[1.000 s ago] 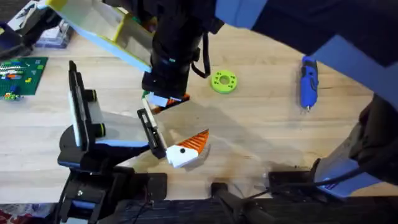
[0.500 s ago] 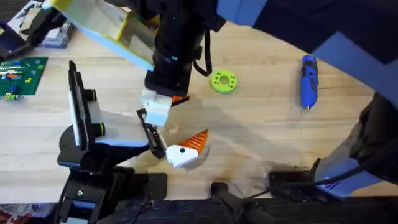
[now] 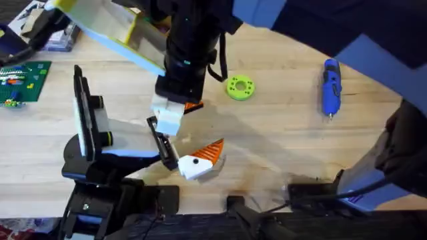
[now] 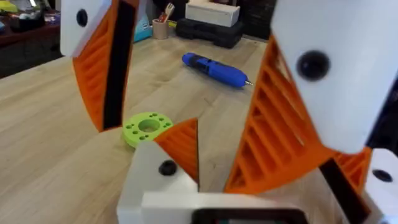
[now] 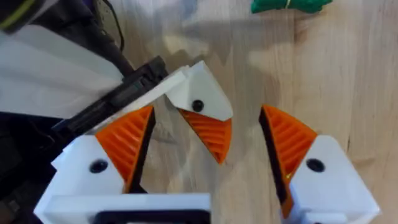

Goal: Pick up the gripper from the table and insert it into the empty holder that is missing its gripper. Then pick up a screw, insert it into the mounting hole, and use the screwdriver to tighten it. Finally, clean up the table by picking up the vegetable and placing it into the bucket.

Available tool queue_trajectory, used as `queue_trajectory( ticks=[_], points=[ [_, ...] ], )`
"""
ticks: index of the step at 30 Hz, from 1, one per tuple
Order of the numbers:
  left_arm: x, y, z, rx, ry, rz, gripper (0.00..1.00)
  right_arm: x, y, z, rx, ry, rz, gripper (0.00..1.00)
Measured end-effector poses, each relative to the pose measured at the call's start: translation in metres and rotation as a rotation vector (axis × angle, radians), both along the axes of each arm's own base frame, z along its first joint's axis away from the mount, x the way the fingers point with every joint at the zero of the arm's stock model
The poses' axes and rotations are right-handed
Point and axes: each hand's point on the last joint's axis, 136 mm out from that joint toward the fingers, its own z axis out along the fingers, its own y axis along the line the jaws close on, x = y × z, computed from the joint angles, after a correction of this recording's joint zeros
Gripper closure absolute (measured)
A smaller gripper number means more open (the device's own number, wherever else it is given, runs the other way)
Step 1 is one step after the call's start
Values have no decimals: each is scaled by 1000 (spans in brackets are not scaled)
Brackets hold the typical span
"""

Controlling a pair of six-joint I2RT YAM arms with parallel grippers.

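Gripper piece (image 5: 200,99) sits between the right gripper (image 5: 208,115) fingers. Jaws are spread, not clamped: one orange pad (image 5: 127,143) is just beside it, the other is clear of it. The piece's orange tip points down-frame in the right wrist view, and its white body butts against the black end of the holder's arm.

Left gripper (image 4: 174,140) is also released, fingers wide apart, and the same piece is its own left finger.

In the overhead, the piece is left of centre at the upper end of the holder (image 3: 83,127) arm, mostly hidden under the right gripper. The holder base is at lower left.

Carrot's green end (image 5: 289,5) lies on the table (image 3: 280,133) just past the piece.

Lime ring (image 3: 239,88) is at upper centre and the blue screwdriver (image 3: 330,87) at upper right, both on the table and well apart.

Bucket (image 3: 107,30) is at upper left, tilted; can't tell its contents.
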Motion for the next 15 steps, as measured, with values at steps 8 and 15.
queue_trajectory(
  ticks=[8, 15],
  points=[
    [0, 0, 0, 0, -1, 0, 10, 0, -1, 2, 2, -2, -1, 5],
    [0, 0, 0, 0, -1, 0, 10, 3, -21, 25, 26, -17, -35, 6]
  ],
)
